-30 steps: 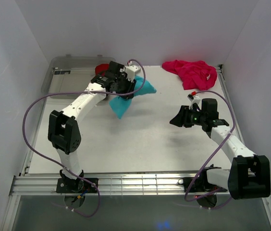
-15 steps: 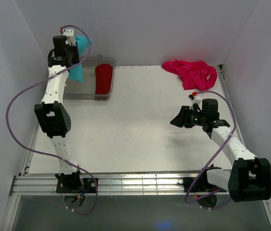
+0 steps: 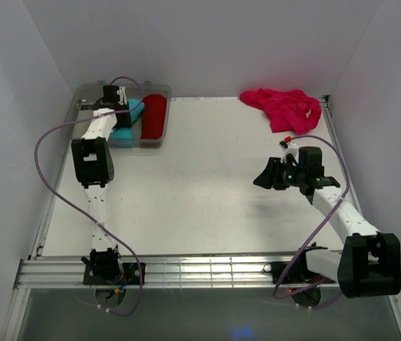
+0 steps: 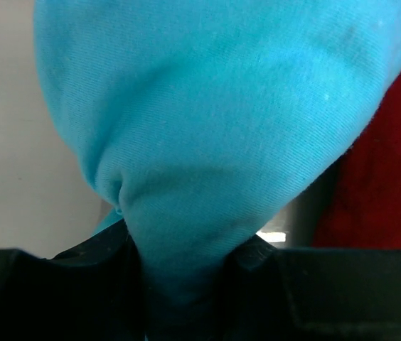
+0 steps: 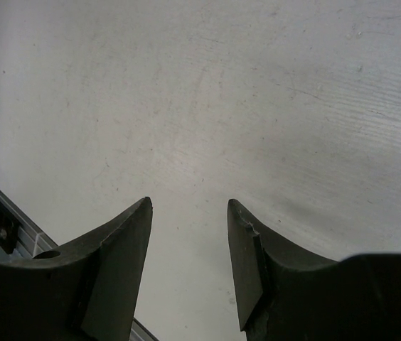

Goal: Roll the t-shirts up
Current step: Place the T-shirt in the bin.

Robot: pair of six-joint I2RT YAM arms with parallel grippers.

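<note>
The turquoise t-shirt [image 3: 126, 131], rolled, lies in the clear bin [image 3: 87, 92] at the far left. My left gripper [image 3: 119, 106] is over the bin and shut on it; the blue cloth [image 4: 207, 142] fills the left wrist view between the jaws. The red t-shirt [image 3: 154, 117], rolled, lies in the same bin to the right of the blue one and shows at the right edge of the left wrist view [image 4: 385, 185]. The magenta t-shirt [image 3: 284, 108] lies crumpled at the far right of the table. My right gripper [image 3: 263, 175] is open and empty above bare table [image 5: 190, 206].
The white table [image 3: 200, 192] stretches between the bin and the magenta shirt. White walls enclose the table on three sides. Purple cables loop beside both arms.
My left arm carried the turquoise shirt from the table's middle up and left, then lowered it into the bin beside the red shirt. The right arm has not moved.
</note>
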